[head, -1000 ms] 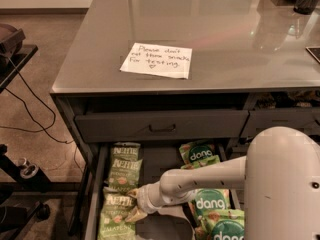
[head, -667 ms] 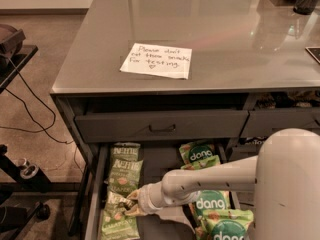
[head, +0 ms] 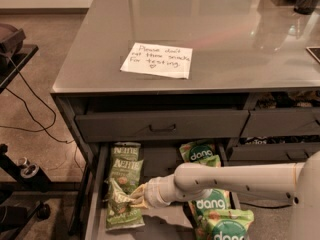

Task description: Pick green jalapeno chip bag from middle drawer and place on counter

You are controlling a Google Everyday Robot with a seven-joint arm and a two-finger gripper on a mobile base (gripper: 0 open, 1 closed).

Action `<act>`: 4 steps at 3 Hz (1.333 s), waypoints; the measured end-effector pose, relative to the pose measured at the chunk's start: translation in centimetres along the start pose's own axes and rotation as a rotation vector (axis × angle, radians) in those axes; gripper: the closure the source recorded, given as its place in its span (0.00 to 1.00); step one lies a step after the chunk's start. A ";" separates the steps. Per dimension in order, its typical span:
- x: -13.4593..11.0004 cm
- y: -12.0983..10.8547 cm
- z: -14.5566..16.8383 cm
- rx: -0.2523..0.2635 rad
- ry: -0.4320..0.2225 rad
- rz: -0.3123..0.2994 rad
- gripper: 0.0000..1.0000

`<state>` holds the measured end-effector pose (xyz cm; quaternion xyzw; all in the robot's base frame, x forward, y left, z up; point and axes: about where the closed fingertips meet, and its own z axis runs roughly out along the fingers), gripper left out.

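Observation:
Several olive-green Kettle jalapeno chip bags (head: pixel 125 170) lie in a row on the left of the open middle drawer (head: pixel 95 204). My white arm reaches in from the right. My gripper (head: pixel 134 198) sits low over the row, against a crumpled bag (head: pixel 119 193) that is lifted a little off the nearest flat one (head: pixel 122 216). The glossy grey counter (head: pixel 225 34) lies above, with a white handwritten note (head: pixel 156 60) on it.
Brighter green dang bags (head: pixel 200 154) fill the drawer's right side, more in front (head: pixel 227 226). A shut drawer with a bar handle (head: pixel 162 128) is above. Narrower drawers stand slightly open at right (head: pixel 280 126). A black stand with cables (head: pixel 15 49) is at left.
The arm has risen a little over the Kettle bags; the bag at the gripper looks more bunched up and raised.

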<state>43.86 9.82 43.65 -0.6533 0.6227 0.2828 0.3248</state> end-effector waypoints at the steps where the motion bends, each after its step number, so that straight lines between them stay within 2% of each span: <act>1: -1.6 -1.9 -3.6 -0.027 -0.083 0.077 1.00; 2: -5.7 -1.7 -8.3 -0.090 -0.170 0.109 1.00; 3: -12.0 -0.8 -10.2 -0.171 -0.269 0.062 1.00; 4: -19.8 0.5 -11.0 -0.256 -0.365 -0.058 1.00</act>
